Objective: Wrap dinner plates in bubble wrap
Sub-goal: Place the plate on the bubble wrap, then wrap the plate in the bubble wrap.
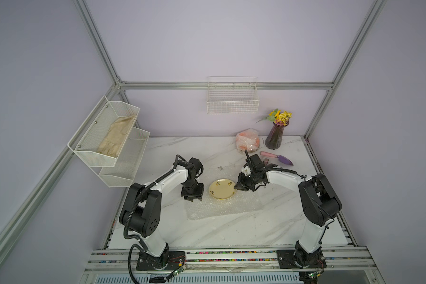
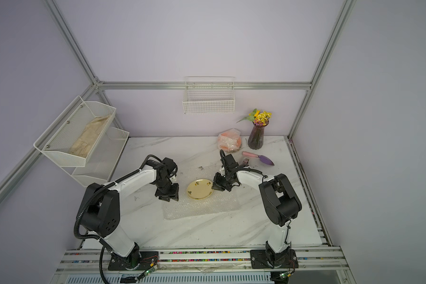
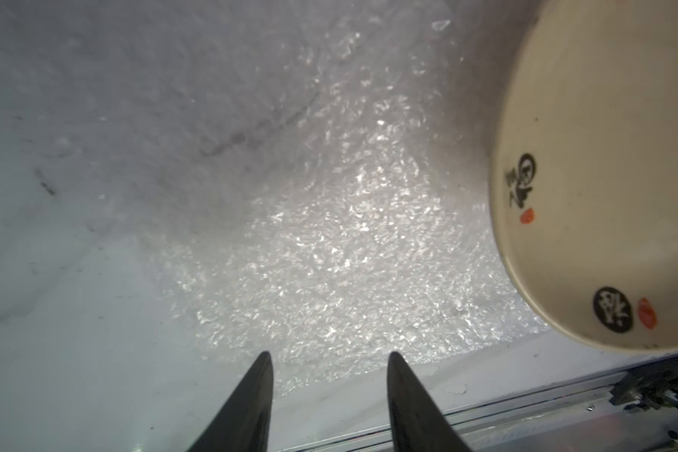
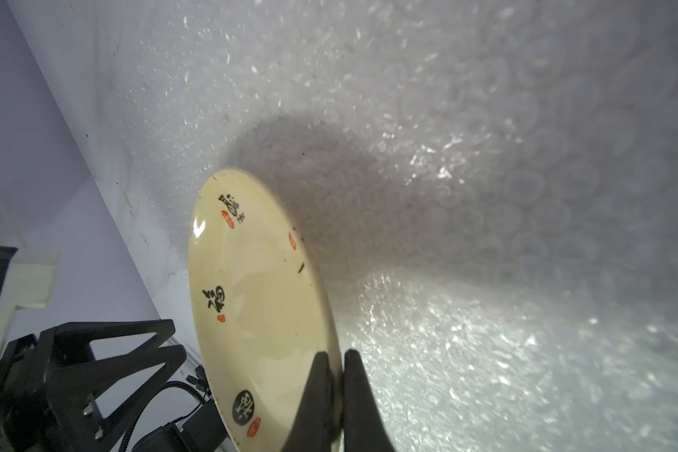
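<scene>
Top views: orange plate (image 1: 248,139) already bundled in wrap, well beyond right gripper (image 1: 239,187), beside vase (image 1: 274,137). Bubble wrap (image 1: 221,209) lies flat under both grippers. Cream plate (image 1: 222,189) sits between grippers, over sheet, unwrapped.

Left wrist: left gripper (image 3: 329,358) fingers moderately apart, nothing between; sheet beneath tips, cream plate off to side.

Right wrist: fingers narrow, pinching cream plate rim; plate tilted, shadow on sheet.

Judgement: one plate done; second needs setting down and folding in. No third plate visible.
</scene>
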{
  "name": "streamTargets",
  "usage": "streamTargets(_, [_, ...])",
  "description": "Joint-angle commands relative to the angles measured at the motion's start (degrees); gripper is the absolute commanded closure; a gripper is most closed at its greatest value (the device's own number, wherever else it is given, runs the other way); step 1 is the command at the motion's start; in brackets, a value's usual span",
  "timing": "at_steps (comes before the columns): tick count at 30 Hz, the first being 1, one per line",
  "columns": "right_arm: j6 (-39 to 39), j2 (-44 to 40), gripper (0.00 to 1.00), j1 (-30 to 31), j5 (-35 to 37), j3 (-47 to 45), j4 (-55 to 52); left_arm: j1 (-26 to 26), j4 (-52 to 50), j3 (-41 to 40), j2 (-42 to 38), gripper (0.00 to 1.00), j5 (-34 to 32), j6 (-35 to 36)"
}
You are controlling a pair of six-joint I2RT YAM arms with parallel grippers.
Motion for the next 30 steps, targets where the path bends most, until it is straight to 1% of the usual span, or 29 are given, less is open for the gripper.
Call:
streamTargets(1, [-2.91,0.32,1.0,0.78,3.23,-0.11,1.52,-0.06,3.34,-2.21,-0.27,0.55,6.53,-1.91])
streamTargets(2, [-4.16,0.39,0.97,0.97,3.79,0.2,0.25,-0.08,3.53,-2.52,-0.03,0.55,6.74,-2.27])
streamTargets(4, [-6.65,-0.1,0.79,0.98,4.09,0.54,-3.75,0.0,3.7,-3.53,0.3,0.55,6.2,-2.81])
streamTargets(5, [-7.67,-1.03,0.69,1.05,5.59,0.43,-5.19,0.0,3.71,-4.06,0.5,0.55,5.44,-2.92])
streamTargets(6, [-8.68,-2.19,0.64,0.98,7.05,-0.05,-5.46,0.0,3.71,-4.57,0.89,0.55,4.79,-3.01])
streamTargets(8, [-10.17,-3.52,0.59,0.95,6.91,-0.47,-6.16,0.0,4.03,-5.44,1.91,0.55,4.69,-2.93])
streamTargets(11, [-12.2,-5.25,0.58,0.8,8.66,-0.11,-8.38,0.16,4.59,-6.44,3.43,0.56,3.74,-2.36])
streamTargets(13, [-14.22,-5.35,0.59,0.8,7.27,0.32,-10.25,0.72,4.6,-6.95,4.49,0.56,2.25,-1.96])
streamTargets(14, [-17.01,-5.32,0.58,0.8,7.02,0.79,-12.28,1.24,4.59,-7.07,4.99,0.56,1.82,-1.5])
streamTargets(15, [-18.21,-5.63,0.59,0.8,7.09,1.0,-13.77,1.63,4.59,-7.1,5.37,0.56,1.26,-1.01])
streamTargets(17, [-19.25,-6.71,0.6,1.18,4.84,0.06,-13.71,2.7,4.1,-6.57,6.25,0.57,-1.47,-0.13])
streamTargets(20, [-22.17,-7.84,0.6,2.71,4.35,-2.19,-11.68,4.18,2.94,-4.72,7.43,0.57,-2.36,1.43])
streamTargets(23, [-21.15,-5.24,0.6,2.79,4.25,-2.02,-11.26,4.66,2.4,-2.63,6.74,0.56,-0.47,2.36])
streamTargets(26, [-16.2,-5.42,0.62,3.78,0.36,-2.73,-5.96,4.66,1.63,-1.14,4.28,0.53,3.02,2.49])
streamTargets(27, [-17.45,-6.48,0.62,5.18,0.37,-2.95,-4.84,4.6,1.45,-1.1,3.35,0.53,3.99,2.44])
streamTargets(28, [-21.22,-7.85,0.62,6.99,2.04,-2.95,-5.23,4.66,1.11,-1.01,2.25,0.52,4.55,2.2])
streamTargets(30, [-33.33,-9.86,0.63,10.16,3.54,-3.42,-6.46,4.62,0.27,-0.84,0.92,0.52,5.57,1.91])
